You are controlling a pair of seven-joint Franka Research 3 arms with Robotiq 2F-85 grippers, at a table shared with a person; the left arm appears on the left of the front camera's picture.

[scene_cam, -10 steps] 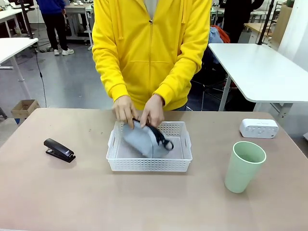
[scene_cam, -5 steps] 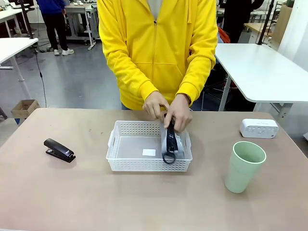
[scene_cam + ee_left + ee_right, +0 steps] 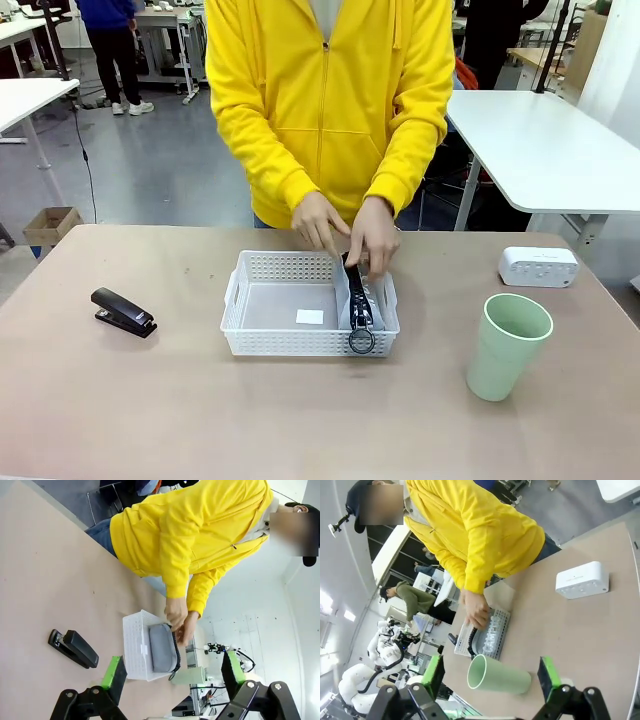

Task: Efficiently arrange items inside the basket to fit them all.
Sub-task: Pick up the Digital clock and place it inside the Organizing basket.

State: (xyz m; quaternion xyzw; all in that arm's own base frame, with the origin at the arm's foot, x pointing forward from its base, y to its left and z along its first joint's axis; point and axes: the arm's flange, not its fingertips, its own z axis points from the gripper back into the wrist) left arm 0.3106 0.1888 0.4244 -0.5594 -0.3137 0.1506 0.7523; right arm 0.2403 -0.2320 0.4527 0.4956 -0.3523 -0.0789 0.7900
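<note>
Grey pouch [image 3: 356, 300] now edgewise in basket [image 3: 285, 343]

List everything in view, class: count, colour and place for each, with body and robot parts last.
basket: one, white, table centre.
pouch: one, grey with black zipper, on edge in the basket's right end.
stapler: one, black, left of the basket.
cup: one, pale green, upright right of the basket.
box: one, white, table's far right.
person's right hand: one, at the pouch's top.
person's left hand: one, on the pouch's top.
left end effector: one, black with green pads, open.
right end effector: one, same colours, open.
</note>
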